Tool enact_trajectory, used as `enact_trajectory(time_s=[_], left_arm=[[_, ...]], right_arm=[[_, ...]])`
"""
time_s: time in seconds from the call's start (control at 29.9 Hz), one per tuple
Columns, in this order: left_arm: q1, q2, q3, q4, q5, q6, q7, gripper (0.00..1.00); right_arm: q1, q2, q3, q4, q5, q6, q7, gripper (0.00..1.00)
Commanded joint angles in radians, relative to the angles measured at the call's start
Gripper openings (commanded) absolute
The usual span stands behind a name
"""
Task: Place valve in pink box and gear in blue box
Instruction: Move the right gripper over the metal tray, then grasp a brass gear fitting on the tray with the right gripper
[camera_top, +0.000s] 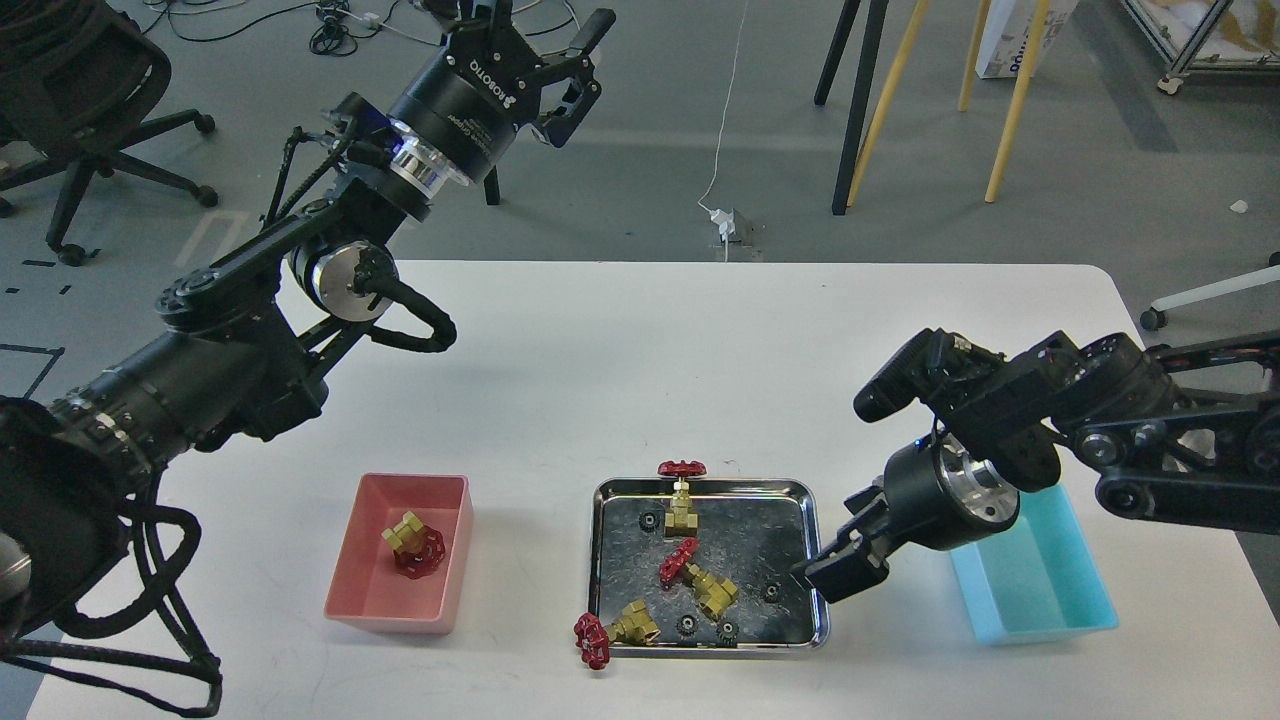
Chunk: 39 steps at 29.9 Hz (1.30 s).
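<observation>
Gears (771, 591) lie just left of right gripper (835, 577); its spread unclear.

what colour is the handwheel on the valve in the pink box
Red, on a brass-yellow valve body lying in the pink box; head view shows it best.

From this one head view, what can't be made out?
- Right gripper: dark and end-on over the tray rim; open or shut, and whether it holds a gear, cannot be told.
- Blue box: the right arm covers its far end, so part of the inside is hidden.
</observation>
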Motion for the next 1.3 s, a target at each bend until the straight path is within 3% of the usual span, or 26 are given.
enact_trajectory(time_s=[0.0,0.53,0.74,0.84,1.27], left_arm=[[0.0,-0.019,0.0,0.0,0.001,0.0,0.0,0.81],[0.026,-0.049,0.0,0.006,0.002,0.0,0.0,0.82],[0.029,-0.051,0.0,0.006,0.002,0.0,0.0,0.82],[0.031,-0.059,0.0,0.006,0.002,0.0,0.0,0.82],[0.048,-0.059,0.0,0.006,0.002,0.0,0.0,0.82]], right_arm=[[-0.015,0.013,-0.052,0.002,-0.119,0.0,0.004,1.0],[-0.021,0.373,-0.064,-0.214,-0.143,0.0,0.001,0.97],[-0.056,0.478,-0.081,-0.313,-0.159,0.0,0.001,0.82],[-0.056,0.487,-0.096,-0.316,-0.16,0.0,0.001,0.69],[-0.087,0.533,-0.1,-0.365,-0.16,0.0,-0.002,0.68]])
